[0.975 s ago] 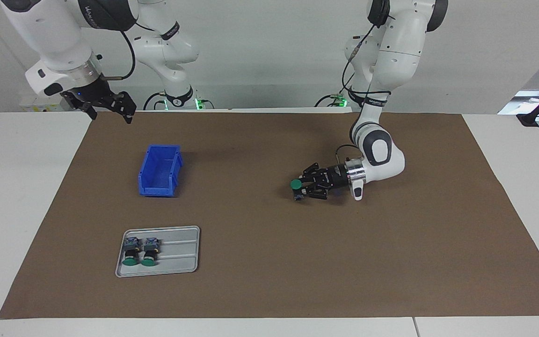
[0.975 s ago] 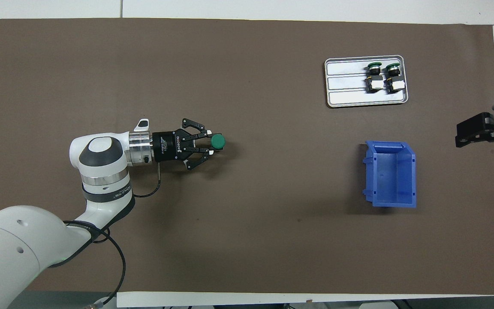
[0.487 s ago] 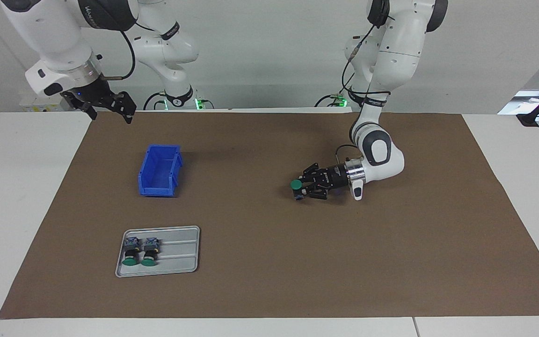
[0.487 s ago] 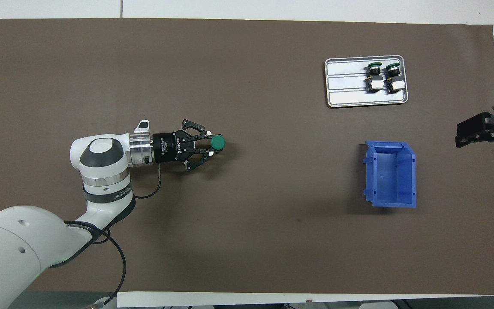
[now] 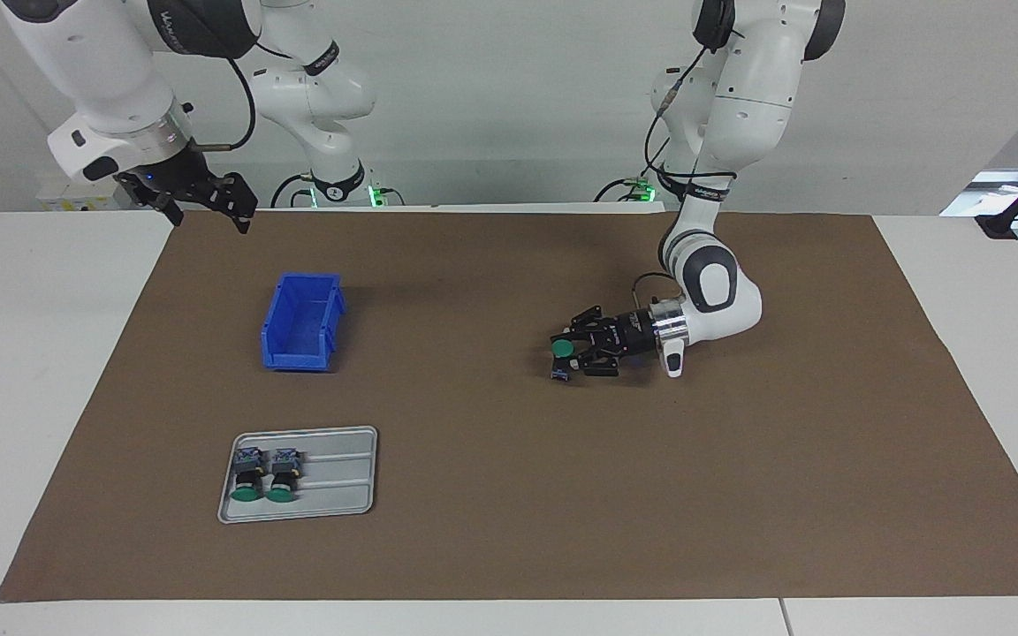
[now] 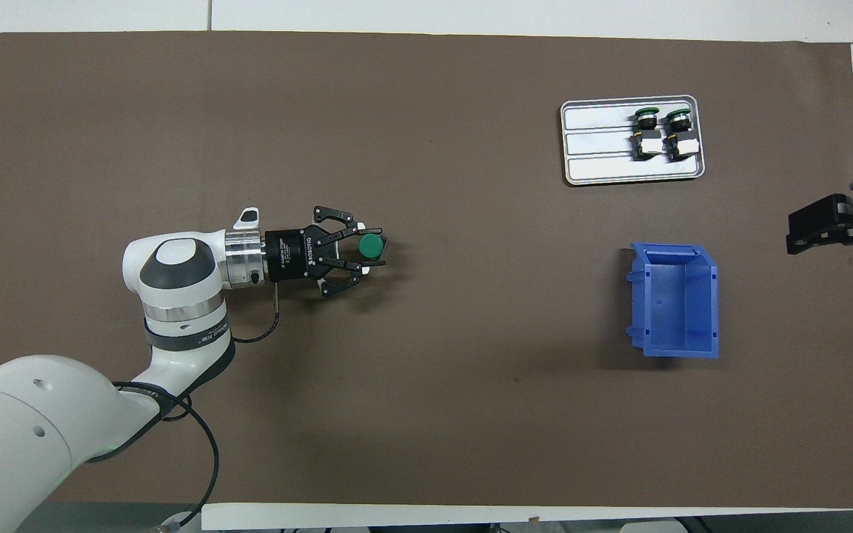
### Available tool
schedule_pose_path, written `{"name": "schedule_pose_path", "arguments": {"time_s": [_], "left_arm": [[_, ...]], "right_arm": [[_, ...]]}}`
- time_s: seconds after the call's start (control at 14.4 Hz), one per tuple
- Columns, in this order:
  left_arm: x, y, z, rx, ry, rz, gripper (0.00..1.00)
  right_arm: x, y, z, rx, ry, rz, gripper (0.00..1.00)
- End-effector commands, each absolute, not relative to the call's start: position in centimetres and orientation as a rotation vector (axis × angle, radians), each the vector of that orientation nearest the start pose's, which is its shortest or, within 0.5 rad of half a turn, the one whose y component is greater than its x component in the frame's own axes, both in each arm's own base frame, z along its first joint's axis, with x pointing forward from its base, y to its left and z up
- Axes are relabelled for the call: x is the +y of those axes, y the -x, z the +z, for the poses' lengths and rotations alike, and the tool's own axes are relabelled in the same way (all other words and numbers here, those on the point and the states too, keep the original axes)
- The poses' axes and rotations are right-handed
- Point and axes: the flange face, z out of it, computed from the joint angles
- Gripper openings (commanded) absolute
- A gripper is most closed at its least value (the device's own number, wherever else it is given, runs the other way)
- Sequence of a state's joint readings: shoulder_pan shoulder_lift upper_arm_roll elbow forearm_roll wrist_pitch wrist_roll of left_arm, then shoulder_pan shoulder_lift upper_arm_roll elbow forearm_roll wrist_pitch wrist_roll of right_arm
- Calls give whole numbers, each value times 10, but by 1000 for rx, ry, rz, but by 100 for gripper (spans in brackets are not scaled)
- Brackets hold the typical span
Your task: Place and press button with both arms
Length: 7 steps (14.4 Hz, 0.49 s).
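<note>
**Basically: button sits upright between the left gripper's fingertips, cap up**

Facing view: left gripper (image 5: 573,352) lies low over the mat (image 5: 509,530), near mid-table toward the left arm's end, fingers pointing toward the right arm's end. The button (image 5: 564,354) stands on end at the fingertips: green cap on top, blue-grey block down at the mat. So its long axis is vertical, square to the gripper's horizontal reach. Fingers bracket the body; I can't tell whether they're clamped or already slack, and contact with the mat looks likely but isn't certain from this angle. Right gripper (image 5: 208,201) waits raised over the mat's edge at its own end, fingers apart, nothing in them.

Overhead view: cap of the button (image 6: 372,245) reads as a full circle between the left gripper's (image 6: 364,250) fingertips, which confirms cap-up. Right gripper (image 6: 815,223) is well apart, past the blue bin (image 6: 674,300) and the tray (image 6: 597,148) holding two spare buttons (image 6: 662,133).

Judgement: a press comes straight down on the cap; the left arm is nearer by far, the right has a long reach.
</note>
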State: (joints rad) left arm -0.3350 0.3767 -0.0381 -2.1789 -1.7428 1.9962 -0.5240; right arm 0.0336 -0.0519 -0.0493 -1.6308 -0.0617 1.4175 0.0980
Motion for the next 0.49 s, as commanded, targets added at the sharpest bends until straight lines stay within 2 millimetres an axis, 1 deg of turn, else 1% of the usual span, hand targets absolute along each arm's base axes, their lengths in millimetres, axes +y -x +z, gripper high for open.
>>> {"name": "schedule_pose_path", "arguments": {"time_s": [0.0, 0.14, 0.28, 0.35, 0.42], "left_arm": [[-256, -488, 228, 1340, -1412, -1005, 61], [-256, -489, 228, 1344, -1412, -1003, 62], [-254, -490, 230, 1369, -1416, -979, 69], [-258, -489, 235, 1364, -1424, -971, 70], [-257, -490, 237, 1372, -1425, -961, 72]], "right_arm": [[-18, -517, 611, 166, 3182, 255, 98], [-19, -517, 611, 167, 3184, 255, 98], [-18, -517, 611, 166, 3182, 255, 98], [-18, -517, 611, 166, 3182, 255, 98], [-18, -517, 611, 166, 3182, 255, 98]]}}
